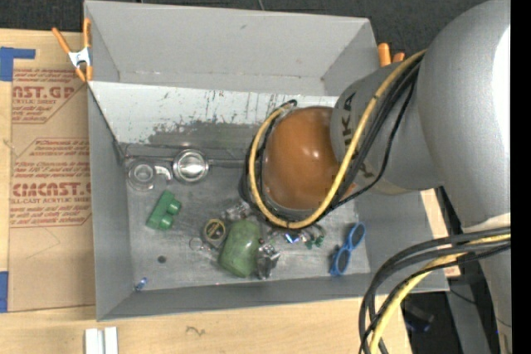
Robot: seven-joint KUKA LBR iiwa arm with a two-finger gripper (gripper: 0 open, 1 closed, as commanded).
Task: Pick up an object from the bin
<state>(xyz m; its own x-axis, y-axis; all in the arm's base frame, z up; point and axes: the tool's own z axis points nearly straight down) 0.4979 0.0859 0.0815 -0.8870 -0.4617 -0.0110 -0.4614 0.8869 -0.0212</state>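
My gripper [266, 255] reaches down at the bin's front middle, mostly hidden beneath the arm's orange dome. Its metal tip touches the right side of a pale green rounded lump [239, 249] lying on the floor. Whether the lump is gripped is hidden. Just left of the lump sits a small round brass-coloured piece [214, 230]. A few tiny green and blue bits [304, 239] lie right of the gripper, under the dome's edge.
A bright green block [163, 211] lies at the left. Behind it stand a clear round cup [143, 175] and a shiny metal cap [191, 167]. A blue loop-handled item [347, 249] lies at the front right. The arm covers the bin's right half.
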